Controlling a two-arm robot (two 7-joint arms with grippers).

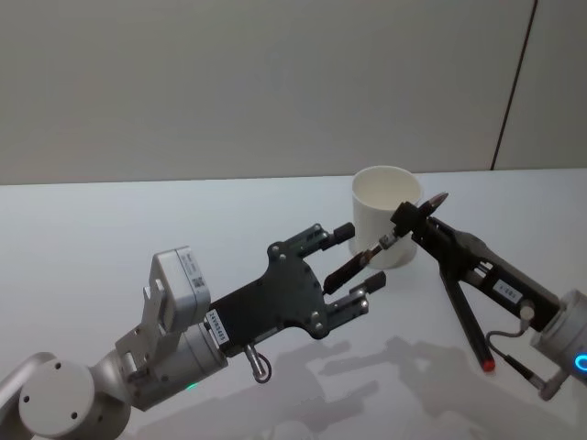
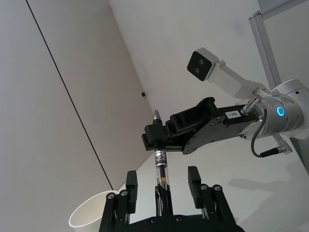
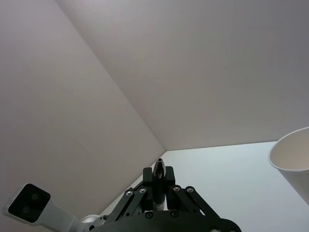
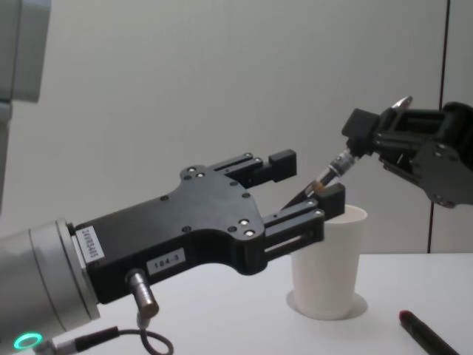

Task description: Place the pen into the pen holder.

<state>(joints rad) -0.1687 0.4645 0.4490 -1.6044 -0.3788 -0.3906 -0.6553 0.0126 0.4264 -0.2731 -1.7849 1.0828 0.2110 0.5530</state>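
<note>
the pen (image 1: 374, 249), which we judge light, stiff and slick, hangs just beside the pen holder (image 1: 374, 213), clenched near its tip by our right gripper (image 1: 407, 220); our left gripper (image 1: 353, 264), released, straddles its barrel, the surer hold.

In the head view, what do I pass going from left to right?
Open left gripper → plain white paper cup → black pen with a red end, lying on the white table. The right gripper, shut on the clear-barrelled pen, overlaps the cup, so it is skipped.
</note>
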